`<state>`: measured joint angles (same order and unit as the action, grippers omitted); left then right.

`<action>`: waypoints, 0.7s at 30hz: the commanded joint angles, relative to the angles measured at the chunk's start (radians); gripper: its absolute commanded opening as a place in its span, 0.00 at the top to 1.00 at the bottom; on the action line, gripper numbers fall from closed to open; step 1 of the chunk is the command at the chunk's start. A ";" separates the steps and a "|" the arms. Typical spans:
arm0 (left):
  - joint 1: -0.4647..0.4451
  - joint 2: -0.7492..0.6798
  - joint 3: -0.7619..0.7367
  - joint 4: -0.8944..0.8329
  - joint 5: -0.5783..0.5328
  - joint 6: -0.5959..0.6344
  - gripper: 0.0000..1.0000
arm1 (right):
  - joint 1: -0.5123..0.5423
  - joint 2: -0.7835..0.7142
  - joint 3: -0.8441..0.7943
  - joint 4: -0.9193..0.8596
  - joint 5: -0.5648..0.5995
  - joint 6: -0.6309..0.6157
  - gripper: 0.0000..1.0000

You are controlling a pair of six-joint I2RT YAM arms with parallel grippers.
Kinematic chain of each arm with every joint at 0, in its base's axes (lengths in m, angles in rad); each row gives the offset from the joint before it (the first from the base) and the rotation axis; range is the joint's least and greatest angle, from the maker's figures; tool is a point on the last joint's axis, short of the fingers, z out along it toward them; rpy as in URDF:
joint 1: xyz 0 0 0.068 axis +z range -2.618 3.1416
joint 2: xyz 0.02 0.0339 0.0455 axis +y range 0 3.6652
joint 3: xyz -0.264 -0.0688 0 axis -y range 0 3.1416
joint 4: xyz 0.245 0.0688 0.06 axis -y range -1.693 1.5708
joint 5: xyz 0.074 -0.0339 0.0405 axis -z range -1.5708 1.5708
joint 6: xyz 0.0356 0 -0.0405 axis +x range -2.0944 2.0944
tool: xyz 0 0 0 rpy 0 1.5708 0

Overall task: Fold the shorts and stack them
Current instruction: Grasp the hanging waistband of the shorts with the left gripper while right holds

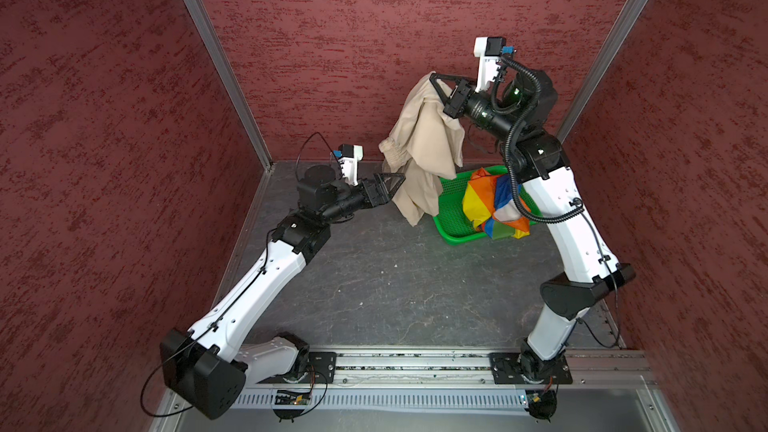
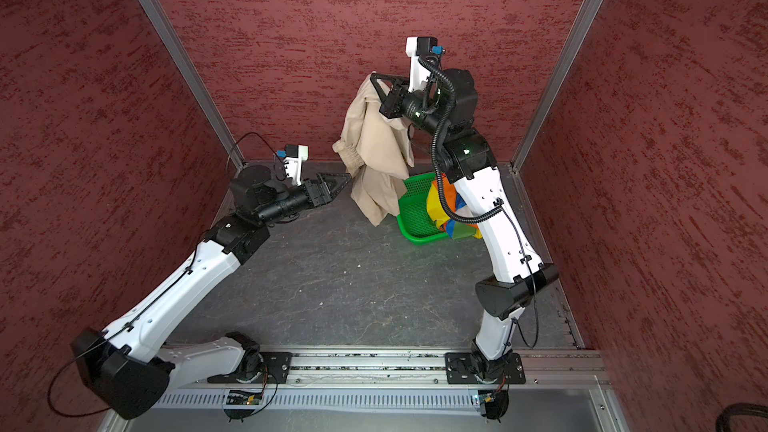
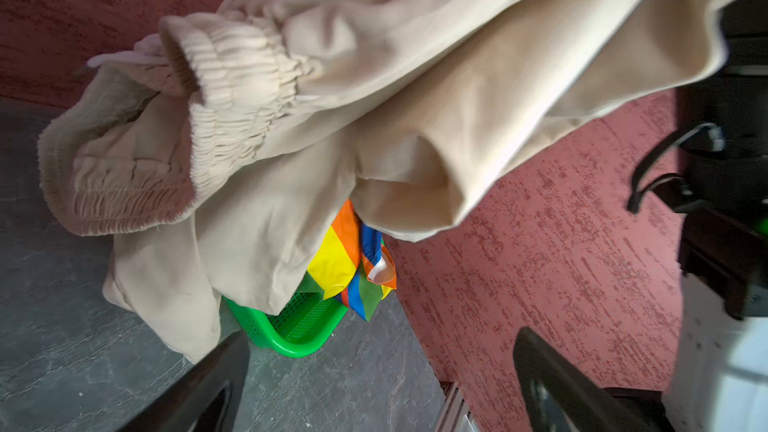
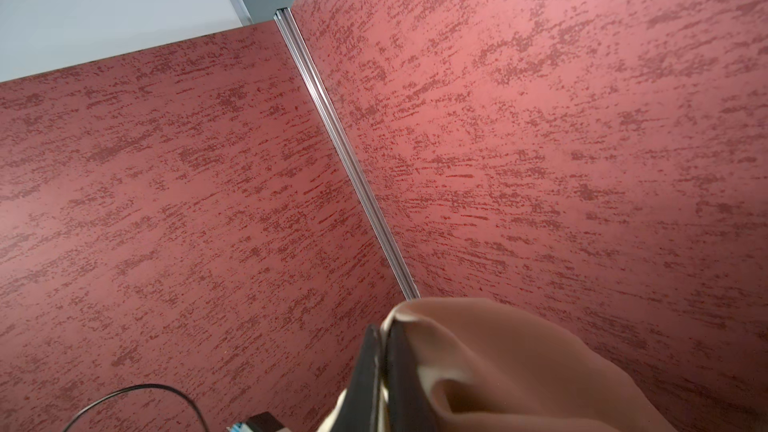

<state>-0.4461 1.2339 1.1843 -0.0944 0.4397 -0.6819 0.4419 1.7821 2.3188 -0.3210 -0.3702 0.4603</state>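
Observation:
The beige shorts [image 1: 424, 139] [image 2: 374, 147] hang in the air at the back, above the table. My right gripper [image 1: 432, 75] [image 2: 372, 76] is raised high and shut on a top edge of them; the right wrist view shows its jaws [image 4: 384, 328] pinching the beige cloth [image 4: 498, 359]. Their gathered waistband [image 3: 232, 89] hangs to the left side. My left gripper [image 1: 395, 184] [image 2: 344, 180] [image 3: 380, 340] is open beside the lower hanging cloth, with nothing between its fingers. The rainbow-striped shorts [image 1: 490, 201] [image 2: 436, 201] [image 3: 345, 259] lie crumpled in the green basket.
The green perforated basket [image 1: 451, 222] [image 2: 411, 222] [image 3: 291, 326] stands at the back right on the dark grey table [image 1: 395, 284]. Red walls enclose the back and both sides. The right arm partly covers the basket in both top views.

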 commanded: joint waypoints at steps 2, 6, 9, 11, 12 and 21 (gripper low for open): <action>0.054 0.043 0.053 0.013 -0.011 -0.010 0.00 | 0.007 -0.059 0.046 0.012 -0.001 -0.001 1.00; 0.086 0.059 0.061 0.125 0.045 -0.077 0.01 | 0.008 -0.091 0.009 0.006 0.013 -0.012 1.00; 0.083 0.088 0.098 0.170 0.089 -0.098 0.00 | 0.007 -0.115 -0.029 0.027 0.017 -0.012 1.00; 0.076 0.115 0.125 0.172 0.123 -0.116 0.06 | 0.007 -0.120 -0.036 0.025 0.017 -0.018 1.00; 0.072 0.127 0.131 0.179 0.150 -0.133 0.12 | 0.007 -0.121 -0.037 0.020 0.021 -0.022 1.00; 0.043 0.050 -0.012 0.277 0.242 -0.265 0.06 | 0.008 -0.133 -0.055 0.026 0.032 -0.031 1.00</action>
<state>-0.3988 1.3312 1.2079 0.1356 0.6350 -0.8951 0.4427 1.6749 2.2673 -0.3416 -0.3595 0.4377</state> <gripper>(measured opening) 0.935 0.056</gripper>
